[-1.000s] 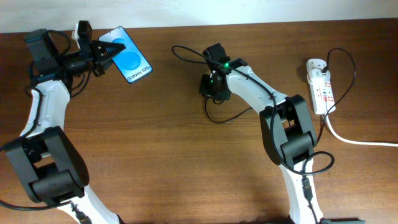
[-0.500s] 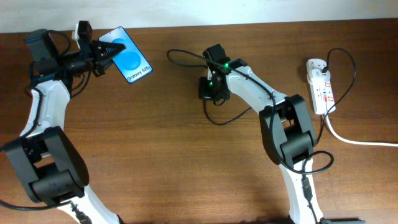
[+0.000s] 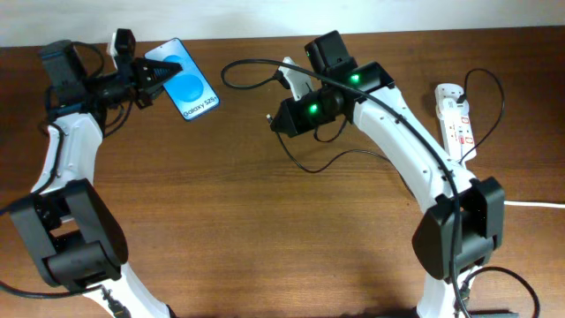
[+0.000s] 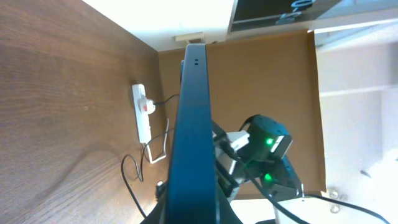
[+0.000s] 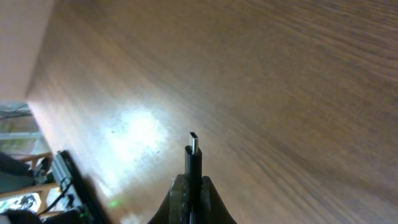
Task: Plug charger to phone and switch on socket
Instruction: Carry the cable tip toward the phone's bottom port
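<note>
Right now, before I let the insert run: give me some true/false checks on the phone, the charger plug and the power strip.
1. The left gripper is closed on the phone. True.
2. The charger plug is seated in the phone. False: it is in the right gripper over mid-table, clearly apart from the phone.
3. The plug's metal tip sticks out past the right gripper's fingers. True.
4. The power strip lies right beside the phone. False: it sits at the opposite end of the table, on the right arm's side.
</note>
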Motion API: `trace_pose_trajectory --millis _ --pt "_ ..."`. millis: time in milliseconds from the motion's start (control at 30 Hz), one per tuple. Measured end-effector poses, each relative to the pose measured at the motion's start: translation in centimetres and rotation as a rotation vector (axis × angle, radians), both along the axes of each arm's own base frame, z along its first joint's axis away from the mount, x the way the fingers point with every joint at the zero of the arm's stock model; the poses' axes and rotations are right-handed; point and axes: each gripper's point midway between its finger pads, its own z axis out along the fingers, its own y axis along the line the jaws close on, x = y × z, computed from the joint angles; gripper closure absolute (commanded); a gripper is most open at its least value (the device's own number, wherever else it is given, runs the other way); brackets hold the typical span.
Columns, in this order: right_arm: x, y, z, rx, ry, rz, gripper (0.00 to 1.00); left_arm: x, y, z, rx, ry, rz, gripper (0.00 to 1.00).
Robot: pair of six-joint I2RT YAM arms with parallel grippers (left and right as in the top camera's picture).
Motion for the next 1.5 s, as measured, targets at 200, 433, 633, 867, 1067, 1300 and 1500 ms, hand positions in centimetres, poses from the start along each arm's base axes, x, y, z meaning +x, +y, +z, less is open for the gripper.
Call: trace_pose_trajectory --millis 200,433,633,867,1067,1300,1500 --pt "-3.0 -1.1 5.1 0.032 -0.043 0.021 0.95 -0.3 -2.3 0.1 0.005 -0.026 -0.053 1.00" --pt "-5.8 -4.0 8.5 0.055 -0.092 -0.014 0.95 -1.0 -5.5 0.1 0.010 -0.055 -0.126 1.00" --pt "-7.5 -9.2 6.9 0.139 -0.117 -0.141 0.95 -1.7 -8.5 0.1 0.014 -0.085 -0.195 1.00" --pt "-10.0 -11.3 0.5 0.292 -0.037 -0.228 0.96 -2.7 -11.6 0.1 0.015 -0.107 -0.262 1.00" --pt "-11.2 -9.8 -2.5 0.487 0.021 -0.236 0.95 -3.6 -14.2 0.1 0.018 -0.121 -0.317 1.00" --pt "-12.2 -6.3 -0.2 0.580 -0.021 -0.131 0.96 -4.4 -17.3 -0.3 0.036 -0.119 -0.353 1.00" --pt "-12.3 -4.8 1.6 0.637 -0.020 -0.120 0.96 -5.1 -18.6 -0.8 0.037 -0.073 -0.374 1.00"
